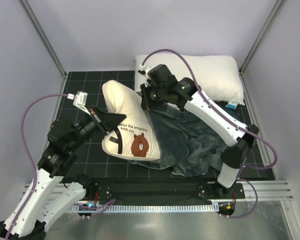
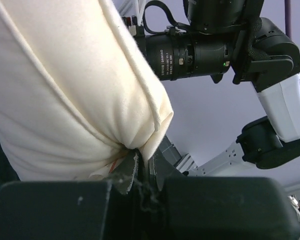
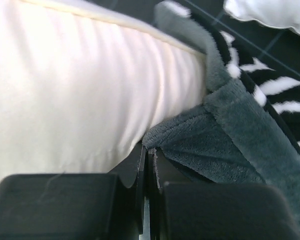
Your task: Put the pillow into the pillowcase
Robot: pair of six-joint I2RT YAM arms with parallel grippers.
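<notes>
Left hand (image 2: 142,167) clamped on pillow (image 1: 127,107) edge, right hand (image 3: 149,152) pinching pillowcase (image 3: 230,140) edge, white cushion (image 1: 210,75) close behind.

- Top view: bright, even light from overhead. Shadows barely show on the dark tabletop (image 1: 90,82), and the whole frame is sharp.
- Left wrist view: the pillow (image 2: 65,100) is warmly lit and slightly soft. The left fingers (image 2: 55,210) are a dark, unfocused mass along the bottom edge.
- Right wrist view: the pillow washes out to near white on the left. The pillowcase (image 3: 240,150) pile is crisp, and the right fingers (image 3: 65,205) are black and blurred.
</notes>
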